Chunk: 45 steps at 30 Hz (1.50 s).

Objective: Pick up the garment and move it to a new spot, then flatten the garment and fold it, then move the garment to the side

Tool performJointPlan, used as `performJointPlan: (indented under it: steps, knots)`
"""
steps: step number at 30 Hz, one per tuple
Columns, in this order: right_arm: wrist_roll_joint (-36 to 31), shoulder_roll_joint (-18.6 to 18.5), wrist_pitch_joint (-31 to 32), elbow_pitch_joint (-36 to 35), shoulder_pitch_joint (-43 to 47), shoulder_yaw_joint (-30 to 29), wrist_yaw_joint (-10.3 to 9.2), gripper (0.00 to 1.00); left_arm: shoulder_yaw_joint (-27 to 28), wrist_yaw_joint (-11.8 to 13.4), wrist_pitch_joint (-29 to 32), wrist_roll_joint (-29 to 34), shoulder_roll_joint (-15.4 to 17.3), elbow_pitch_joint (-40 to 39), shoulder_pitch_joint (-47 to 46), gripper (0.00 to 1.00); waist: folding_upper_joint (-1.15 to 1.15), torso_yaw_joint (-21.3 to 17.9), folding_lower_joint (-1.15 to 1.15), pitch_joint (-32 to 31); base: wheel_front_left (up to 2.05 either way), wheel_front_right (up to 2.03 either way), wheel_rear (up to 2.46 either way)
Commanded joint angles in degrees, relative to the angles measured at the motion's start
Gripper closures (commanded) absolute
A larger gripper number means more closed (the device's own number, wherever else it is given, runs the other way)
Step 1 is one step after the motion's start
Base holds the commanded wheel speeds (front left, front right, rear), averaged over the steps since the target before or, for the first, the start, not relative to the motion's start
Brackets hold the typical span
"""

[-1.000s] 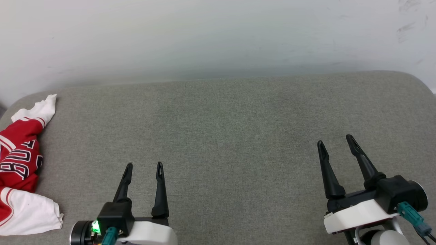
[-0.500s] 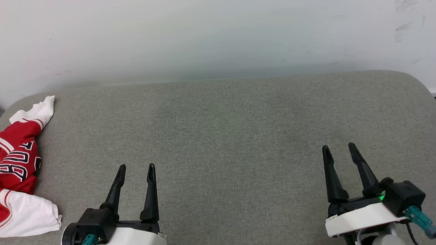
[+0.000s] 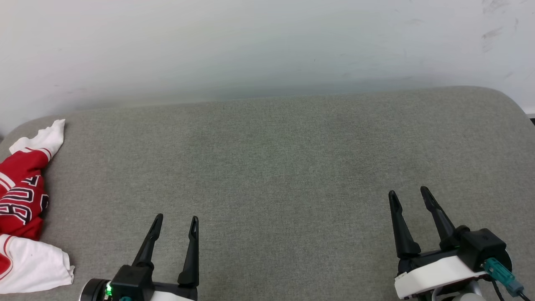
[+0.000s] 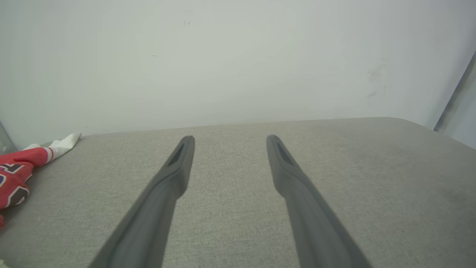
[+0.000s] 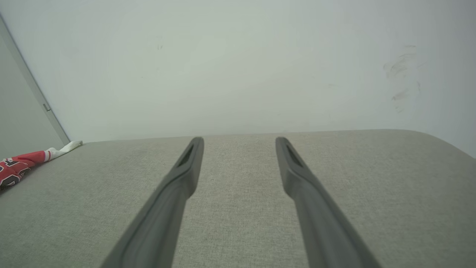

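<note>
Though crumpled at the grey cushion's [image 3: 271, 167] 9 o'clock edge, the garment [image 3: 21, 196] shows red cloth, white sleeves, black lettering. Pale wall [image 3: 250, 42] at 12. At 7 and 5, the left gripper [image 3: 176, 218] and right gripper [image 3: 408, 191] gape wide, empty.

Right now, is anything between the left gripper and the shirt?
Nothing visible. The left gripper is open and empty, and bare grey cushion lies between it and the crumpled shirt at the cushion's left edge.
</note>
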Motion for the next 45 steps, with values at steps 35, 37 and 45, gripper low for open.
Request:
performJointPlan:
  steps: [35,37,45]
  knots:
    - [0.31,0.05,-0.32,-0.62,0.77,2.2,-0.02,0.0,2.55,0.46,-0.35,-0.59,-0.16,-0.85,0.38,0.0,0.0,9.66,0.0,-0.03,0.0,0.0,0.0]
    - [0.36,0.05,-0.32,-0.88,0.9,2.32,-0.02,0.0,2.65,0.31,-0.35,-0.35,-0.17,-0.94,0.51,0.0,0.0,11.38,0.0,-0.13,0.0,0.0,0.0]
    - [0.46,0.05,-0.31,-1.54,1.47,4.03,-0.02,0.0,3.28,0.07,-0.35,0.78,-0.15,-1.77,1.13,0.0,0.0,18.54,0.0,-0.78,0.0,0.0,0.0]
